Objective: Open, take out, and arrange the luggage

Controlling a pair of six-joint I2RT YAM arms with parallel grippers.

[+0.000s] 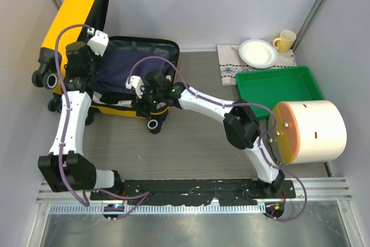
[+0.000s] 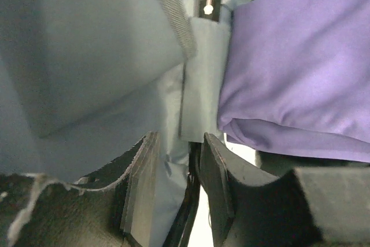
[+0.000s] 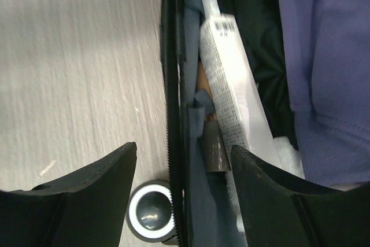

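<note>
The yellow luggage (image 1: 72,13) lies open at the back left, its lid standing up and its dark-lined base (image 1: 165,47) flat on the table. A purple cloth (image 1: 124,67) fills the base. My left gripper (image 1: 92,62) reaches into the hinge side. In its wrist view it (image 2: 176,166) is open, with grey lining (image 2: 167,195) loose between its fingers and the purple cloth (image 2: 300,67) to the right. My right gripper (image 1: 144,103) is open astride the front zipper rim (image 3: 171,114), beside a wheel (image 3: 150,212). A white printed box (image 3: 228,85) is inside.
A green tray (image 1: 277,72) sits at the right, with a large cream cylinder with an orange end (image 1: 315,131) in front of it. Behind the tray a white plate (image 1: 258,53) and a yellow mug (image 1: 284,40) rest on a patterned cloth (image 1: 228,67).
</note>
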